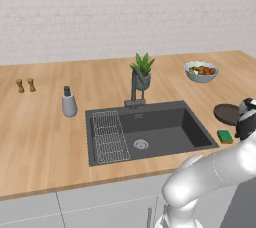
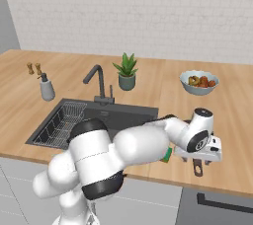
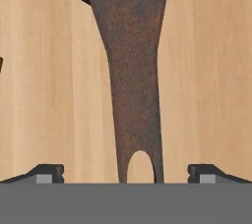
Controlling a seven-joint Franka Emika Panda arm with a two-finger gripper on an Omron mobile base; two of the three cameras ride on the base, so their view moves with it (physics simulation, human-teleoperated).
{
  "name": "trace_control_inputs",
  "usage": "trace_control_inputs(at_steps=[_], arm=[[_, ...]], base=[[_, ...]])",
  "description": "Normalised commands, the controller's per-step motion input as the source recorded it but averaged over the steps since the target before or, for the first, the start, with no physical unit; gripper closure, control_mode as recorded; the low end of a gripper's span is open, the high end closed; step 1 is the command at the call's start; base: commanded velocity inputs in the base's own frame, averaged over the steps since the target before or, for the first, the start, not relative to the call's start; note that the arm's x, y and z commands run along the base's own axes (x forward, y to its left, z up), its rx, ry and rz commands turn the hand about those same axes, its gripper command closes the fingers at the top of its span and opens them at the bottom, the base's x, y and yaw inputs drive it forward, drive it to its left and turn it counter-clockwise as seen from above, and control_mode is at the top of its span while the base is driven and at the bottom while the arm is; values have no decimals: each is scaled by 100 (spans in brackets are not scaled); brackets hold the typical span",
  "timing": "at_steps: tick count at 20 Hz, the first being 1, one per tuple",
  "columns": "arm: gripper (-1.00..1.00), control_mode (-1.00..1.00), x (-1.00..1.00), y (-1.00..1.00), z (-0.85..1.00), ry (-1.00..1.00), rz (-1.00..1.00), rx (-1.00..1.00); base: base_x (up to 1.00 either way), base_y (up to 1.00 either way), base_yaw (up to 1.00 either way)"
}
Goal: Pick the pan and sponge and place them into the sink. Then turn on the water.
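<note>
The robot is on the first step: getting the pan (image 1: 226,113). The pan sits on the wooden counter (image 1: 40,132), to the right of the sink (image 1: 165,132), not in it yet. The little green sponge (image 1: 225,136) lies just beside the pan, on its near side, close to the sink's right edge. It has not gone in either.

The gripper (image 3: 125,174) hangs right over the pan's long thin handle (image 3: 134,100). Its two fingers (image 3: 48,173) are spread wide, one on each side of the handle near the end with the hole. They hold nothing and stand well apart from the handle.

Next, I think the hand needs to go down until the fingers are level with the handle, then squeeze it tight. The handle is thin, so the squeeze must be firm, or the heavy round part may tip the pan. Then it lifts and carries the pan left to the sink.

No water runs from the faucet (image 1: 136,86).

I can read no words or labels anywhere.
</note>
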Motion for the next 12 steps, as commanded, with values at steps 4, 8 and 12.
trace_control_inputs(at_steps=[4,8,12], arm=[[-100,-100,2,0,-18,0,4,0],[-100,-100,2,0,-25,0,6,1],[-100,-100,0,0,-30,0,6,2]], base=[[0,0,0],[0,0,0],[0,0,0]])
